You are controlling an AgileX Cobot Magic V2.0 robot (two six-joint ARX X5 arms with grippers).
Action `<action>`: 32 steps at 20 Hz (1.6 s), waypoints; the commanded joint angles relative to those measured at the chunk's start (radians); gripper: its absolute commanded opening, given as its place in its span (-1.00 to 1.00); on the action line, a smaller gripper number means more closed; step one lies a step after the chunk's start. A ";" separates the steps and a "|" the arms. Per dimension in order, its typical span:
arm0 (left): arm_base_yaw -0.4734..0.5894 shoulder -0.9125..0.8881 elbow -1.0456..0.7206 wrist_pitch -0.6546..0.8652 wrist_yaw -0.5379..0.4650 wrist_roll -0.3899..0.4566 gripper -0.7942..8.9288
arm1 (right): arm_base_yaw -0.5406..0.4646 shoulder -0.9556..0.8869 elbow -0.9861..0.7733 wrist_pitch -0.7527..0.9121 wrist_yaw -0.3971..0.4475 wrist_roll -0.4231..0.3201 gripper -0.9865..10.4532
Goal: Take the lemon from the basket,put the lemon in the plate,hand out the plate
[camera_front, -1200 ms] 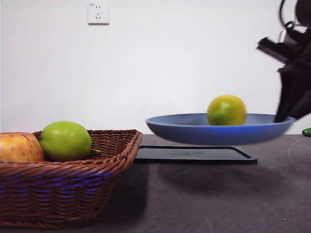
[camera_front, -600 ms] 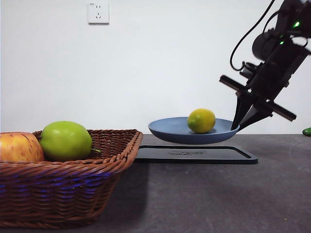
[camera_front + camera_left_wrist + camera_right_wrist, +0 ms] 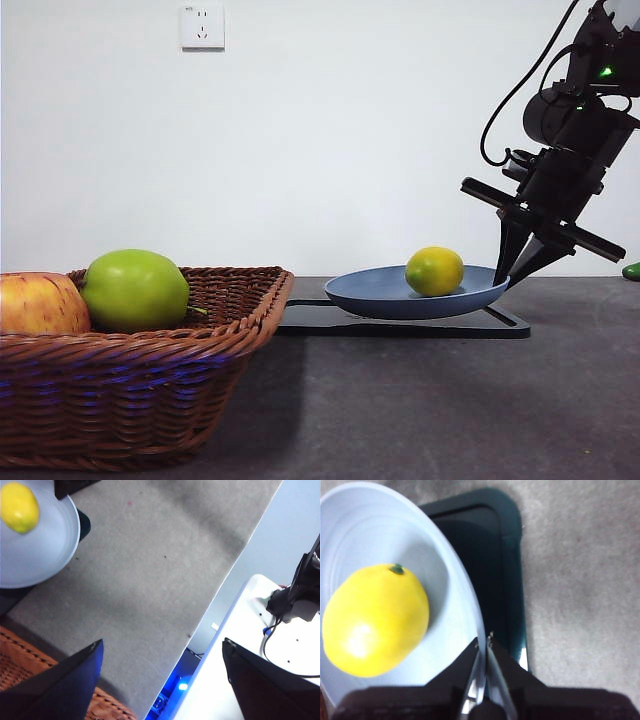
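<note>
Grey desk (image 3: 420, 400): right gripper (image 3: 483, 647) has its jaws clamped on the blue-grey plate (image 3: 370, 292) rim, yellow lemon (image 3: 434, 271) just inboard; left gripper (image 3: 160, 675) waits, jaws apart.

We see a plain white wall (image 3: 330, 140) behind the table, evenly lit and bare apart from a white power socket (image 3: 202, 27) high up towards the left. The table (image 3: 420, 400) has a dark grey, slightly speckled top that runs level across the front view, with soft shadows lying on it. In the left wrist view the same grey surface (image 3: 160, 580) ends at a straight edge, and past it we make out a pale floor (image 3: 295, 525) and a white stand (image 3: 260, 645) with cables on it. A blue light (image 3: 182, 686) glows below the table edge, possibly from some equipment.
</note>
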 commanded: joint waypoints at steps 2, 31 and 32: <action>-0.013 0.013 0.021 0.016 -0.002 0.008 0.01 | 0.002 0.029 0.026 0.013 -0.006 -0.009 -0.82; 0.196 0.013 0.019 -0.026 -0.327 0.237 -0.82 | 0.237 -0.525 -0.052 -0.417 0.113 -0.280 -0.82; 0.231 0.013 0.018 -0.035 -0.303 0.239 -0.82 | 0.280 -0.575 -0.080 -0.397 0.196 -0.260 -0.82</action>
